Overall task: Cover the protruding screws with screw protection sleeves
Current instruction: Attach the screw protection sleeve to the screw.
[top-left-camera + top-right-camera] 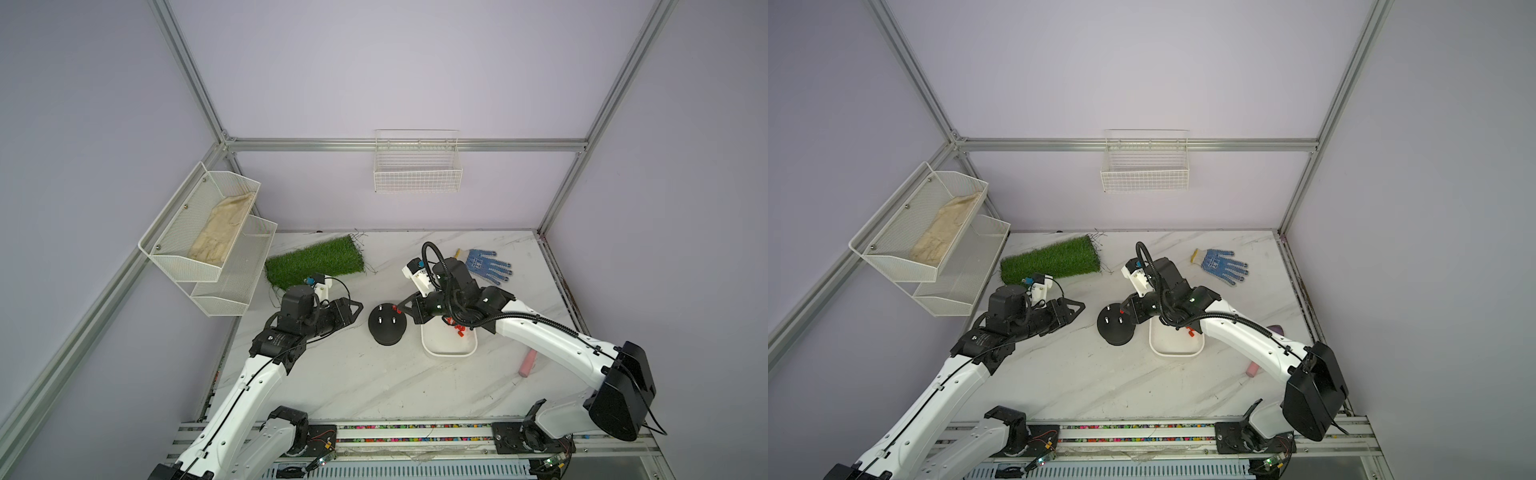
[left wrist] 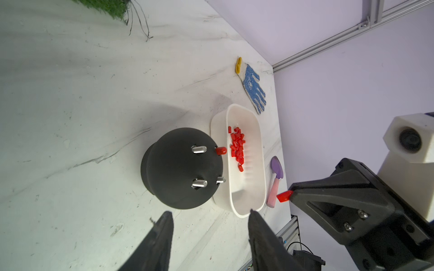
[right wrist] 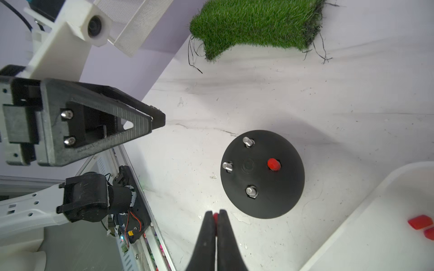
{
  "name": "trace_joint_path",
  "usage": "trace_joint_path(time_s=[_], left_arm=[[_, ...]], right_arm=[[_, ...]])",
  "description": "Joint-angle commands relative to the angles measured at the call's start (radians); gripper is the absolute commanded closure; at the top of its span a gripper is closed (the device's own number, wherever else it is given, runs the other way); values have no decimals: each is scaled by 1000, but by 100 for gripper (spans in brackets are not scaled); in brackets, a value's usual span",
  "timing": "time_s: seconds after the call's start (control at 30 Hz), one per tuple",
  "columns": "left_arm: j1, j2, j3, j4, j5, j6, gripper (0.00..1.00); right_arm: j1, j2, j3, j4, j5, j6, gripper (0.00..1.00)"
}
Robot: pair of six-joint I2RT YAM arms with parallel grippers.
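One of four protruding screws (image 3: 248, 141) on the black dome (image 3: 263, 199) wears a red sleeve (image 3: 273, 164), three stand bare just ahead of my right claw (image 3: 216, 217), clenched on the next sleeve (image 2: 284, 196), while my left claw (image 2: 210, 212) hangs released and empty.

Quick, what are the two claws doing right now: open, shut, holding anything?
Left claw: open, holding nothing.
Right claw: shut on a red sleeve.

Base (image 1: 387, 324) centre; tray (image 1: 449, 354) just right, sleeves (image 1: 459, 331) in it; grass mat (image 1: 316, 259) behind-left; glove (image 1: 488, 266) behind-right.
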Motion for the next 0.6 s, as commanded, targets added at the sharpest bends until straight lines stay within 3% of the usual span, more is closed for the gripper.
trace_joint_path(time_s=[0.0, 0.57], left_arm=[[4, -26, -32, -5, -37, -20, 47], [1, 17, -70, 39, 24, -48, 44]], right_arm=[[19, 16, -13, 68, 69, -14, 93], [61, 88, -76, 157, 144, -9, 93]])
